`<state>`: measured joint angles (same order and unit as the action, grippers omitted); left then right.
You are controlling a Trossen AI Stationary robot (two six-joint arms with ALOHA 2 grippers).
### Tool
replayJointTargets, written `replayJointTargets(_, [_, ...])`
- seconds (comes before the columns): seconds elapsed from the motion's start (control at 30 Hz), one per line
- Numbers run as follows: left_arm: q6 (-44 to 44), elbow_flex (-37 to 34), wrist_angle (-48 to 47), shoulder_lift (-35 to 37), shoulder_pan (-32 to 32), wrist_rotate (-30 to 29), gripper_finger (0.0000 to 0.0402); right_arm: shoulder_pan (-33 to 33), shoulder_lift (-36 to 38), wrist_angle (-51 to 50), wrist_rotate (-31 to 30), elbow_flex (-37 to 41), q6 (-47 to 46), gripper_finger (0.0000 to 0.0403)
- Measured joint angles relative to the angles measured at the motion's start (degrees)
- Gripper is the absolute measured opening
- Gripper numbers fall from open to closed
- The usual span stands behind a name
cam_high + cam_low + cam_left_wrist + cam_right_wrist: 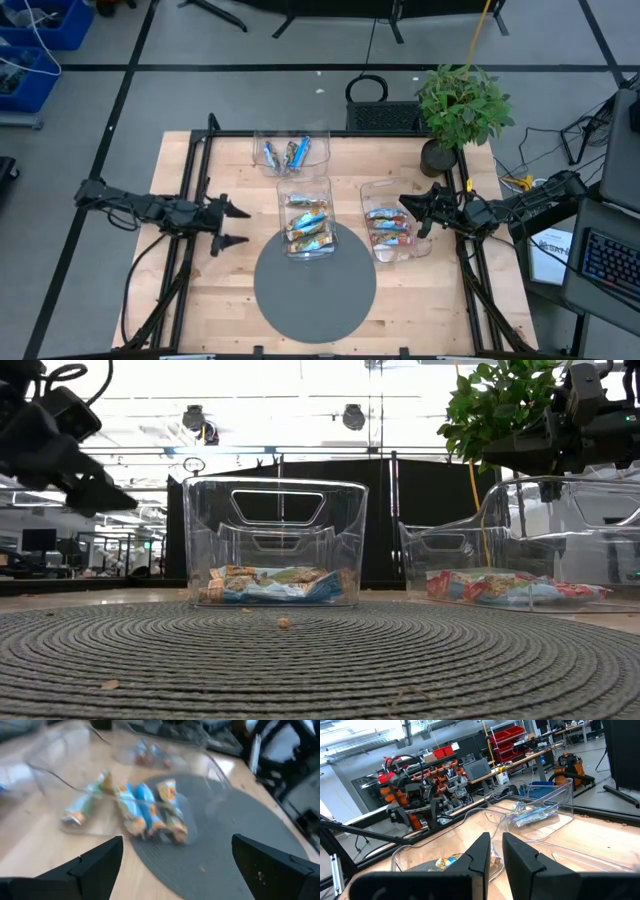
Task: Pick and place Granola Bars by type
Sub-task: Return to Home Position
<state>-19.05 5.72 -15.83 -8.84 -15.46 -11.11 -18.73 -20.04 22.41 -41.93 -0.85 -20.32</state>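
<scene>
High view shows bars [306, 224] sorted into three bins [303, 181], so both arms hang clear. Left fingers [100, 862] are apart, right fingers [479, 854] together, both empty.

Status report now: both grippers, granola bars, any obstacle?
Left gripper jaws open, right gripper jaws shut, both empty. Granola bars all inside three clear bins. No obstruction seen.

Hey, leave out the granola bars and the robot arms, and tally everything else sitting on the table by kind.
Clear bins: 3
Round grey mat: 1
Potted plant: 1
Total: 5
</scene>
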Motion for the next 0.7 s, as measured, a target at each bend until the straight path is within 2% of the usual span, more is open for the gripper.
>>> replayJointTargets(0.27, [4.2,-0.1,0.6,8.5,0.0,-2.0,0.0367,0.0,0.0,0.0,0.0,0.0,0.0,0.0045])
replayJointTargets(0.5, [4.9,-0.2,0.7,8.6,0.0,-8.5,0.0374,0.0,0.0,0.0,0.0,0.0,0.0,0.0045])
replayJointTargets(0.7, [7.7,-0.2,0.7,8.6,0.0,-10.0,0.0368,0.0,0.0,0.0,0.0,0.0,0.0,0.0045])
